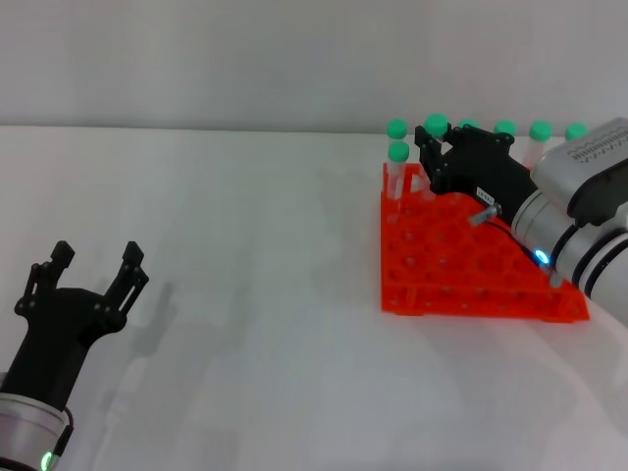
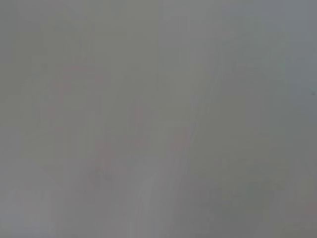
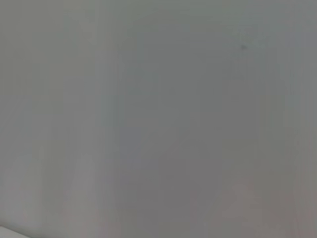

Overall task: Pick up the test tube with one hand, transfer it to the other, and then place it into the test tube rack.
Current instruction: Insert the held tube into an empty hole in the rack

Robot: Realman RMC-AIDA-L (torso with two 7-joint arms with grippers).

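The orange-red test tube rack (image 1: 461, 265) stands on the white table at the right in the head view. My right gripper (image 1: 432, 149), black with a small white label, is over the rack's far left corner. It is shut on the test tube (image 1: 436, 126), whose green cap sticks up just above the fingers and sits higher than the other caps. The tube's clear body is hidden by the fingers. My left gripper (image 1: 95, 265) is open and empty, low at the near left, far from the rack. Both wrist views show only blank grey surface.
Several other green-capped tubes stand in the rack, two at its left corner (image 1: 397, 151) and a row along its far edge (image 1: 540, 130). The white table (image 1: 255, 255) stretches between the two arms. A pale wall rises behind.
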